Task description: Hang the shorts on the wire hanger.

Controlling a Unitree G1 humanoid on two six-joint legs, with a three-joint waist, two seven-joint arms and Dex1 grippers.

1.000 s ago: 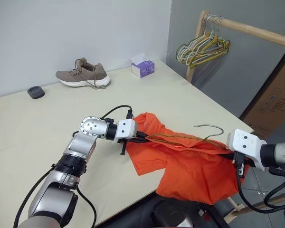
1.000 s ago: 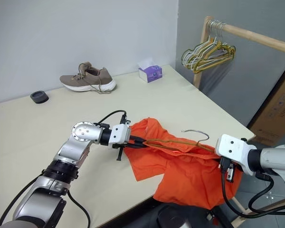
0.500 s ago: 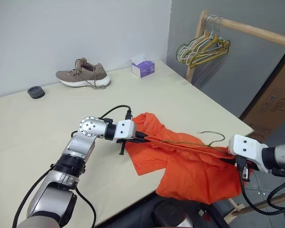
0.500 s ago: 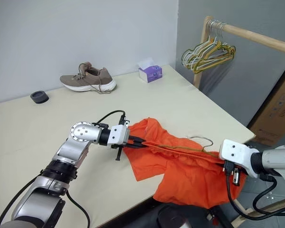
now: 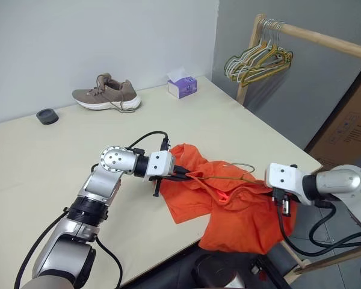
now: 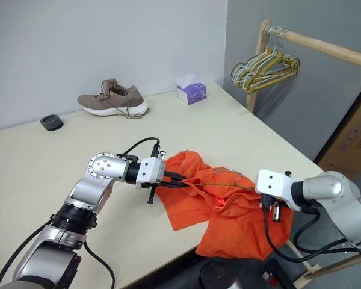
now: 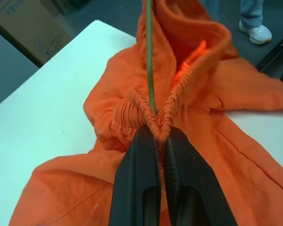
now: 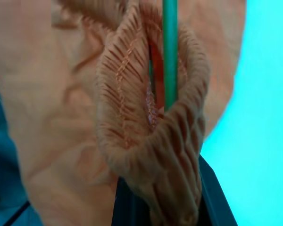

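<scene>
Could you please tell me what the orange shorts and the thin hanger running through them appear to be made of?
The bright orange shorts look like soft matte woven fabric: they drape, crumple, and the elastic waistband gathers in ribs. The thin olive-grey wire hanger looks like smooth, probably coated, metal wire: slender, straight and rigid.

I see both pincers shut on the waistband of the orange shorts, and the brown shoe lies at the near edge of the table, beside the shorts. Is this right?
Not fully. The left pincer and right pincer are indeed shut on the waistband of the shorts. The shoe, however, lies at the far side of the table, against the wall and well apart from the shorts. The left eye view shows this.
</scene>
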